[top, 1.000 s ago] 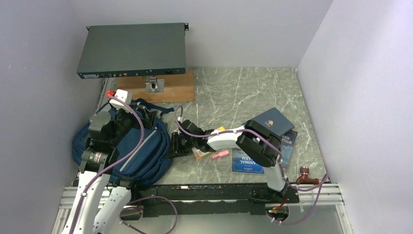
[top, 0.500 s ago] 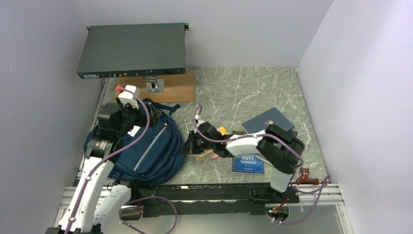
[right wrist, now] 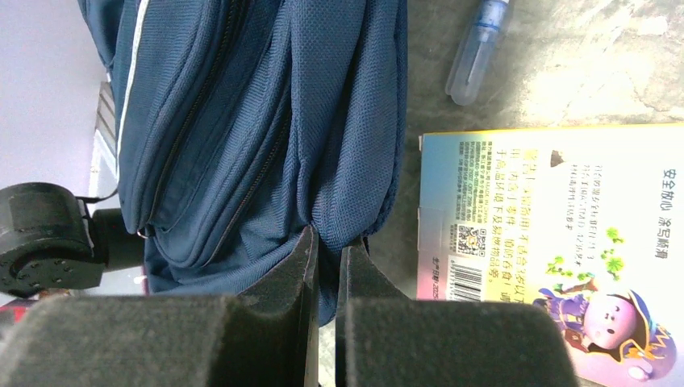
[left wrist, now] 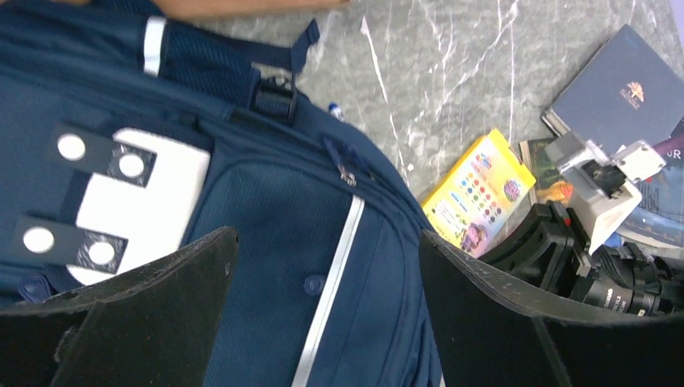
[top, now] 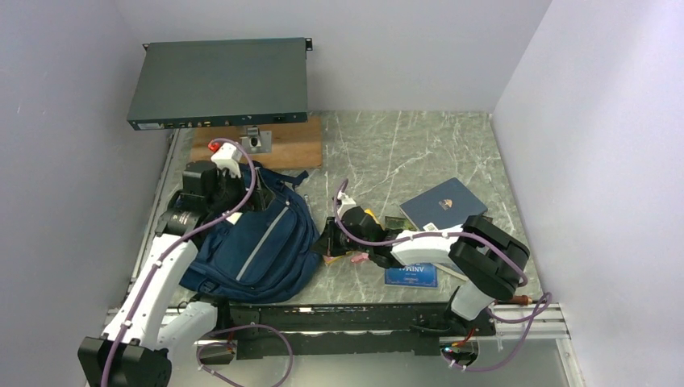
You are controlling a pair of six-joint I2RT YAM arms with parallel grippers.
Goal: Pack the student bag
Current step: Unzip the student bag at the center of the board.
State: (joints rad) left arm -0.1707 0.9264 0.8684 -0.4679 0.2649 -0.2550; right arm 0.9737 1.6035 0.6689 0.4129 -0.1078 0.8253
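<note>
Robot lab, a small test booth. Plain pale walls (top: 581,121) on three sides of a green stone-look table (top: 387,153). Left arm (top: 157,270) and right arm (top: 488,262) of a robot, bolted to a rail (top: 363,314) at the near edge. At the back, a flat grey machine box (top: 218,81) above a wooden board (top: 298,145).

Flat grey-green metal unit (top: 219,81) on a stand over a wooden board (top: 294,149), far left of the marble table (top: 387,153). Navy book (top: 444,204) at mid-right; yellow illustrated box (left wrist: 478,190) and blue-capped pen (right wrist: 477,50) nearby, not touching.
</note>
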